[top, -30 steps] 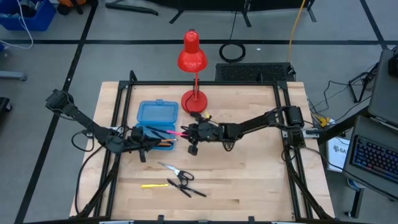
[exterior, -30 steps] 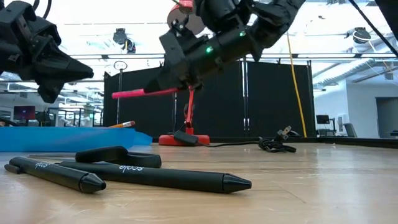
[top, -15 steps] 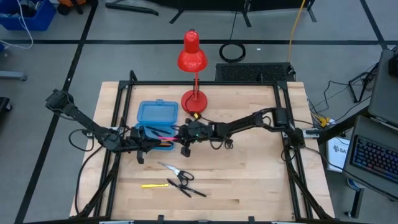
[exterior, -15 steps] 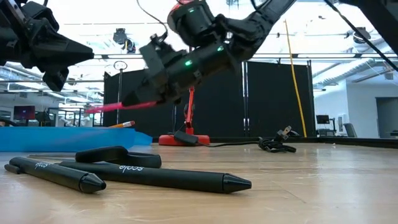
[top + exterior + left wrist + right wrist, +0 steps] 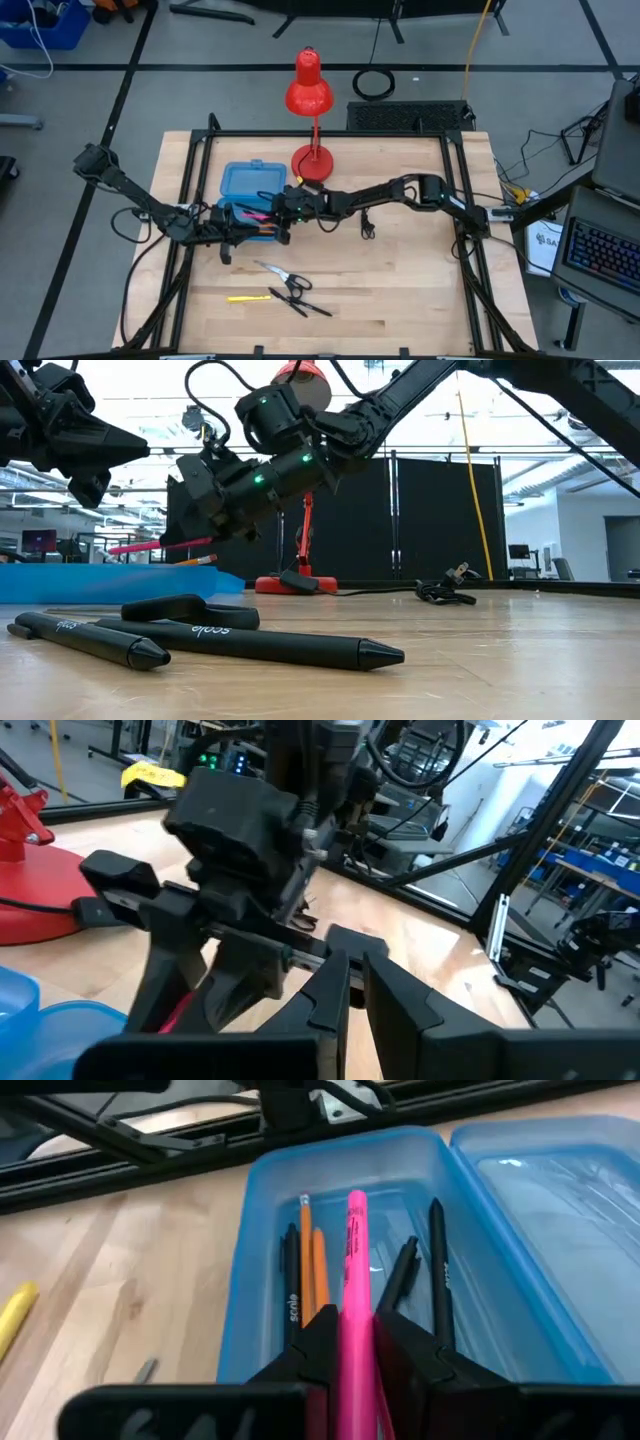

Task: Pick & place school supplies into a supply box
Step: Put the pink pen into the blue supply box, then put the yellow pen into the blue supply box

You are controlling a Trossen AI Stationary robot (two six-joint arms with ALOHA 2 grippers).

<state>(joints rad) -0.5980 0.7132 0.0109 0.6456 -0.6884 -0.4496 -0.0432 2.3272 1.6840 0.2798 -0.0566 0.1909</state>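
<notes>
Over the blue box [image 5: 250, 1230], right tool [image 5: 350, 1342] clamps the pink highlighter [image 5: 355, 1280]; left tool [image 5: 232, 240] closed, empty. Placing step; release follows, likely.

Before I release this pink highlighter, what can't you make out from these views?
- Left gripper: its tips, high view, too small.
- Supply box interior: low view, wall hides it.
- Pink highlighter rear end: right wrist view, cut off by the edge.
</notes>
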